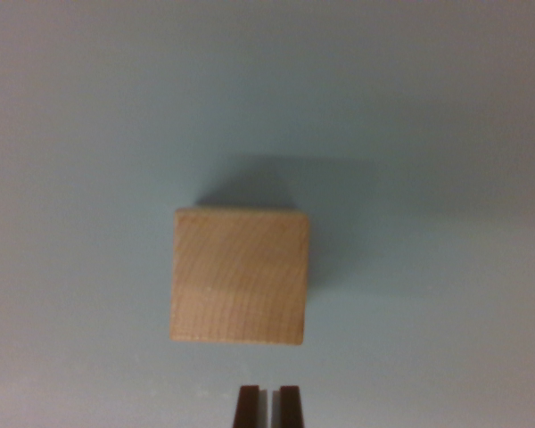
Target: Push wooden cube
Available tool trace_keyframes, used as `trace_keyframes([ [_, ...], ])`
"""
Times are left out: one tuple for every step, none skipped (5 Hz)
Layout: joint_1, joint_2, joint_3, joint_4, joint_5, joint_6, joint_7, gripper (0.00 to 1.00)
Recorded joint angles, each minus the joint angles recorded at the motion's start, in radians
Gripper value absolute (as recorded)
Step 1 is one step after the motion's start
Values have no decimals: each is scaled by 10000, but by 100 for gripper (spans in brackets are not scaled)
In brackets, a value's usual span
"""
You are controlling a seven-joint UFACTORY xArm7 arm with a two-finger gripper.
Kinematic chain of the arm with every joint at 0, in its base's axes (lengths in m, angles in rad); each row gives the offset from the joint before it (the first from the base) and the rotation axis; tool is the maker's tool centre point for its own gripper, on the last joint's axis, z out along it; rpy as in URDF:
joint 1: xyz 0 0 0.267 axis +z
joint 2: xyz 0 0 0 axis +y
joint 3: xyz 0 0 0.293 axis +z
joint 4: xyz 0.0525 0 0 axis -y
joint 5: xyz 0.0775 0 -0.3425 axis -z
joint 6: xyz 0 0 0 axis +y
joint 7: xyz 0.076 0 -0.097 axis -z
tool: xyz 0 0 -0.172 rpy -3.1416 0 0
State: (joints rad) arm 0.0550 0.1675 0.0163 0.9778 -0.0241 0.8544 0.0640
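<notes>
Wrist view: I see a plain pale blue-grey counter, matte and bare. Wooden cube sits mid-frame, shadow cast up and to the wrist view's right. Jaws at the bottom edge nearly closed, holding nothing, just short of the cube.

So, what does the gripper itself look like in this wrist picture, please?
Only the tips of the gripper show, at the bottom edge of the wrist view. They are two dark, brownish-black fingers with flat, squared ends, side by side, with a thin pale line between them. No cables, markings or other arm parts are in view.
</notes>
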Motion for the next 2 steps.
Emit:
trace_keyframes([
  [20,84,13,-346,3,-388,13,0],
  [20,84,13,-346,3,-388,13,0],
])
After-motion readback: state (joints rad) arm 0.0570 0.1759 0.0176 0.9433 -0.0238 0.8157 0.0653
